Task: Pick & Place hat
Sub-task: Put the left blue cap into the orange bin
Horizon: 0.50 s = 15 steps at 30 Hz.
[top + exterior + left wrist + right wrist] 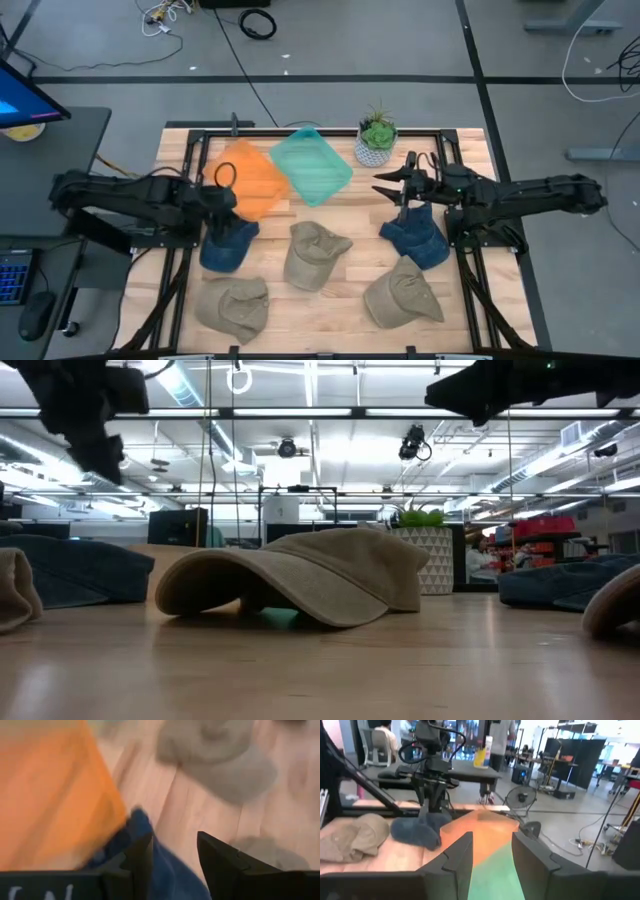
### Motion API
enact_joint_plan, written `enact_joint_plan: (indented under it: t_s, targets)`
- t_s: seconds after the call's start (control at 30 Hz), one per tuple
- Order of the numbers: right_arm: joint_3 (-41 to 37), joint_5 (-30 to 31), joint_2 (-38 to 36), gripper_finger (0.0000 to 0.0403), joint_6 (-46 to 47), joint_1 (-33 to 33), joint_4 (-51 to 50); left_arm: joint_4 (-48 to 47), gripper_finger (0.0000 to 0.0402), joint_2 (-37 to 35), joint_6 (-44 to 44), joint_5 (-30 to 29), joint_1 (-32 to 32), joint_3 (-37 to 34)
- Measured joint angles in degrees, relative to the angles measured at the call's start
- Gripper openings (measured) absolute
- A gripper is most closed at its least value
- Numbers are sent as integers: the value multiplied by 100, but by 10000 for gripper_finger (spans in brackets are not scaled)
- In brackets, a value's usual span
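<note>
Two blue hats lie on the wooden table: one (228, 245) on the left, one (416, 240) on the right. My left gripper (222, 203) hangs open just above the left blue hat (165, 875), fingers pointing down; in the low view it (100, 450) is clear of that hat (70, 565). My right gripper (382, 186) is open and raised, beyond the right blue hat's far side, pointing toward the teal tray (312, 165). The right wrist view shows its fingers (492, 851) over the teal tray (495, 870) and orange tray (485, 827).
Three tan hats lie nearer: one in the middle (315, 255), one near-left (232, 305), one near-right (403, 293). The orange tray (250, 180) sits beside the teal one at the far side. A potted plant (377, 140) stands at the far edge. Black frame rails run along the table's sides.
</note>
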Motion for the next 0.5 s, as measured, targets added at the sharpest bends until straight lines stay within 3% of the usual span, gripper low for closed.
enact_joint_plan:
  t_s: [0.2,0.5]
  targets:
    - [0,0,228,139,-40,0,-2,-448,190,677,-566,11,-387,0]
    - [2,0,279,139,-42,-1,-1,-428,193,1614,-987,-135,-728,-2]
